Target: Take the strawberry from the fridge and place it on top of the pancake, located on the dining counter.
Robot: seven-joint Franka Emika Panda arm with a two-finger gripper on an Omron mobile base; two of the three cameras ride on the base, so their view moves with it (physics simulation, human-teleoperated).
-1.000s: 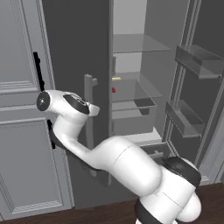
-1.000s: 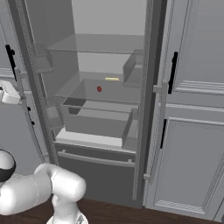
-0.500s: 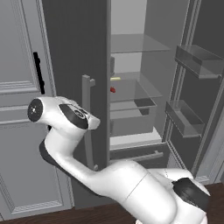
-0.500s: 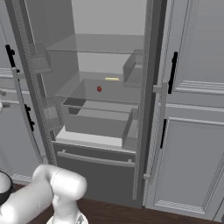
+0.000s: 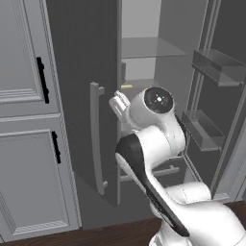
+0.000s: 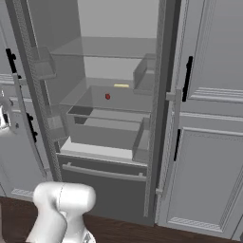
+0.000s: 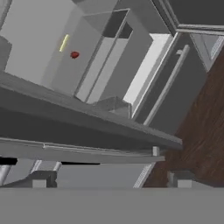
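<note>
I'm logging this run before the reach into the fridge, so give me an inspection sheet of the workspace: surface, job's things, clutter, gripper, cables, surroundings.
Surface: glass shelf in the fridge, above a drawer.
Job's things: strawberry lies on that shelf, untouched; fridge doors stand open.
Clutter: pale-yellow stick lies behind the strawberry, apart from it.
Gripper: gripper is outside the fridge near its left door; fingertips apart, nothing between them.
Cables: nothing seen.
Surroundings: light-grey panelled cabinets with black handles on both sides; dark wood floor below.
</note>
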